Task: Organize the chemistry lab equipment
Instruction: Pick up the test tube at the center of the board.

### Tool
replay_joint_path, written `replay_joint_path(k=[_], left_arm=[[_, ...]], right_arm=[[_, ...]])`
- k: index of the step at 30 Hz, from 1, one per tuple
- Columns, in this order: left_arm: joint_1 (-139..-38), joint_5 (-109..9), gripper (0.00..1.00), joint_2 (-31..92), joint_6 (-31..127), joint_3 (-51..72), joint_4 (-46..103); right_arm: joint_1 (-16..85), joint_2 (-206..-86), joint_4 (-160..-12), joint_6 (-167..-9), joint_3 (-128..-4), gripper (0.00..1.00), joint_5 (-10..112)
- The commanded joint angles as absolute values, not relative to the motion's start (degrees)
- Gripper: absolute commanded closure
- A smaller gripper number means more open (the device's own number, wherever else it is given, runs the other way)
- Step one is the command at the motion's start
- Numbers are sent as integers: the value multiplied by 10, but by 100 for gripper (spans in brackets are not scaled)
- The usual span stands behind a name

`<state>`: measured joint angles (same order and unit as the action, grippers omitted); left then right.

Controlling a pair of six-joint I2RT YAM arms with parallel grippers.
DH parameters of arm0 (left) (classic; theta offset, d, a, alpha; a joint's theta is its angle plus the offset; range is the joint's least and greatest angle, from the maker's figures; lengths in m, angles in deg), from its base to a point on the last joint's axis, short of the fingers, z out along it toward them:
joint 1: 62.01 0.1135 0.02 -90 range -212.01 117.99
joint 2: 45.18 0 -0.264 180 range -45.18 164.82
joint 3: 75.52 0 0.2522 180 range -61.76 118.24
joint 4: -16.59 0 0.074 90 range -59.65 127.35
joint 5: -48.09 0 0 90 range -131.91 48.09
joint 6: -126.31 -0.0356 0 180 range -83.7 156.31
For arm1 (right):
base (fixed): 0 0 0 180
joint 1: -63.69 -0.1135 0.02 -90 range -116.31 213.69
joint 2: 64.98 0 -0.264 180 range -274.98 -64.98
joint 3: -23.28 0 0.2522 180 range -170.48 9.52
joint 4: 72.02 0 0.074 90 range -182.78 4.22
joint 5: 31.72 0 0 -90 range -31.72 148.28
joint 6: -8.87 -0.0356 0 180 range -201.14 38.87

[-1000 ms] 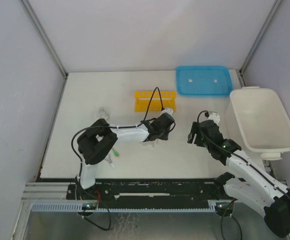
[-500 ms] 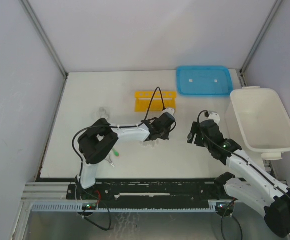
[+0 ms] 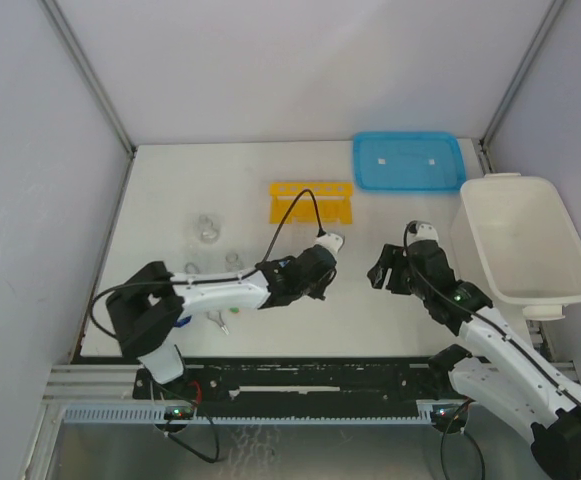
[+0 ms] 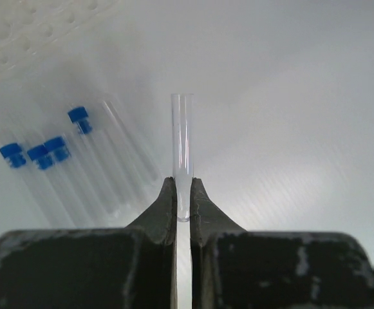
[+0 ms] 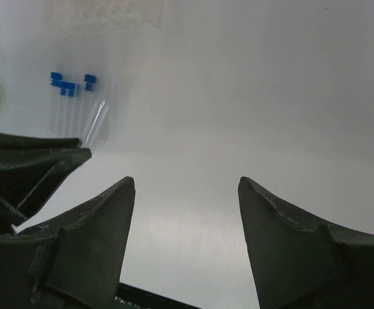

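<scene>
The left claw (image 4: 183, 193) is pinched shut on the base of an uncapped clear tube (image 4: 182, 138), which stands straight out ahead of it. Light, slick and brittle, so grip low and gently. Blue-capped tubes (image 4: 45, 154) lie to its left on the tabletop (image 4: 289, 96). The right claw (image 5: 187, 193) gapes empty.

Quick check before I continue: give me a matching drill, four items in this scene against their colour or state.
Items:
1. left gripper
2. right gripper
3. rectangular plastic lid
4. plastic tube rack

States:
A. yellow, at the middle of the table
B. shut on a capless clear glass tube
C. open, holding nothing
D. blue, lying flat at the far edge

Pairs: 1-B, 2-C, 3-D, 4-A
</scene>
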<state>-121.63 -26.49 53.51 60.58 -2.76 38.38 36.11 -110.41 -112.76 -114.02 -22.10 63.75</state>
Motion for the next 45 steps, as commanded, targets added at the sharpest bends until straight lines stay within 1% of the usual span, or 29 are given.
replay_joint_path(k=[1, 7, 11, 13, 17, 23, 28, 33, 36, 37, 39, 42, 43, 45], left_arm=[[-1266, -197, 100, 418, 566, -84, 336], [-1346, -84, 100, 314, 532, -169, 275], [-1375, -43, 100, 254, 529, -238, 219], [-1389, -26, 100, 229, 524, -264, 191], [-1413, 13, 100, 202, 503, -286, 160], [-1445, 47, 100, 194, 463, -277, 137], [-1454, 56, 100, 205, 458, -268, 139], [-1454, 84, 100, 200, 482, -263, 149], [-1445, 99, 100, 200, 518, -242, 183], [-1437, 92, 100, 201, 547, -232, 200], [-1413, 67, 100, 199, 598, -219, 228], [-1366, 1, 100, 175, 672, -230, 224], [-1318, -64, 100, 151, 721, -256, 193], [-1283, -132, 100, 125, 770, -282, 154]], right_arm=[[364, -1093, -1119, -1121, -266, 35, 566], [365, -1085, -1084, -1108, -287, 35, 419], [365, -1065, -1049, -1112, -288, 36, 338], [365, -1067, -1032, -1118, -289, 38, 302], [364, -1090, -995, -1134, -289, 41, 221], [346, -1140, -972, -1124, -293, 43, 209], [323, -1167, -960, -1118, -301, 44, 225], [301, -1156, -980, -1102, -305, 44, 272], [271, -1144, -1001, -1088, -305, 44, 329], [259, -1141, -1007, -1083, -305, 44, 366], [233, -1132, -1019, -1076, -304, 44, 425], [196, -1127, -1029, -1067, -301, 45, 504], [176, -1121, -1027, -1066, -293, 46, 552], [165, -1111, -1018, -1065, -278, 46, 592]])
